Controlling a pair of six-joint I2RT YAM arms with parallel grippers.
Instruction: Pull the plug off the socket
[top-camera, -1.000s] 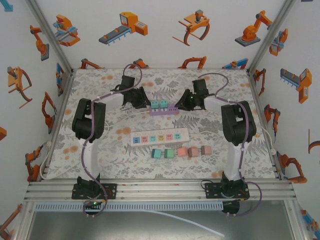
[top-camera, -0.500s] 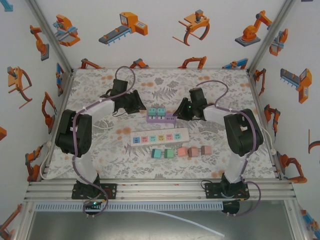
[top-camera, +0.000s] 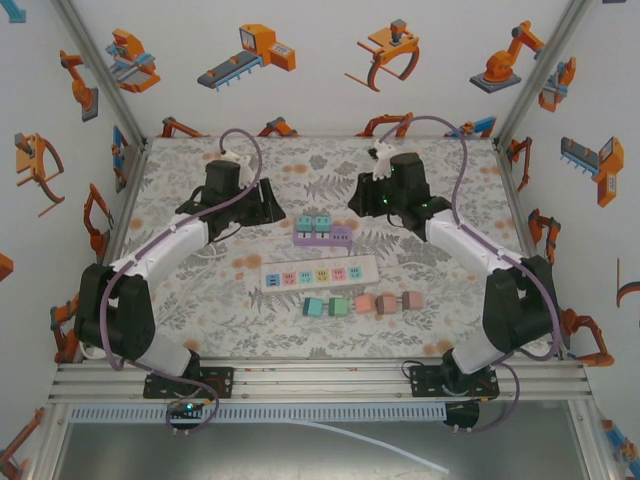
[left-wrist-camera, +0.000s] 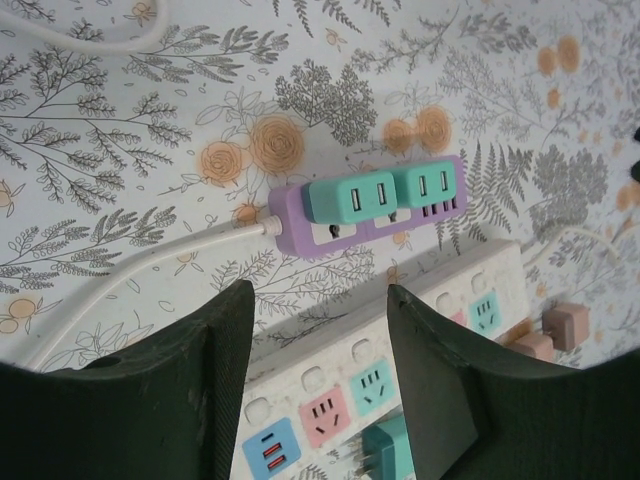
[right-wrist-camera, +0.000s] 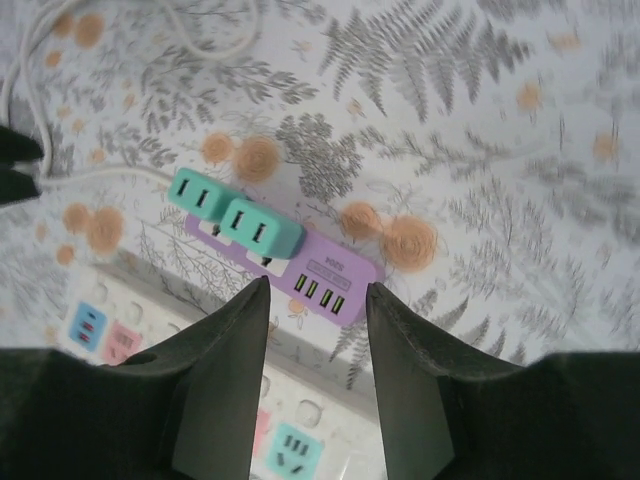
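Note:
A purple socket strip (top-camera: 338, 238) lies on the floral mat with two teal plugs (top-camera: 313, 223) seated side by side in it. From the left wrist the purple strip (left-wrist-camera: 296, 226) and both teal plugs (left-wrist-camera: 352, 196) lie ahead of my left gripper (left-wrist-camera: 320, 300), which is open, empty and raised above the mat. My right gripper (right-wrist-camera: 317, 290) is also open and empty, hovering over the purple strip's (right-wrist-camera: 340, 285) USB end beside the teal plugs (right-wrist-camera: 262, 226). Seen from the top camera, my left gripper (top-camera: 268, 205) and right gripper (top-camera: 362, 200) flank the strip without touching it.
A white multi-socket strip (top-camera: 319, 273) lies just in front of the purple one. Several loose teal and pink plugs (top-camera: 360, 304) sit in a row nearer the arm bases. The purple strip's white cable (left-wrist-camera: 130, 280) runs off to the left.
Both grippers have lifted and drawn back from the purple strip's ends. The strip with its two plugs slid slightly toward the white strip.

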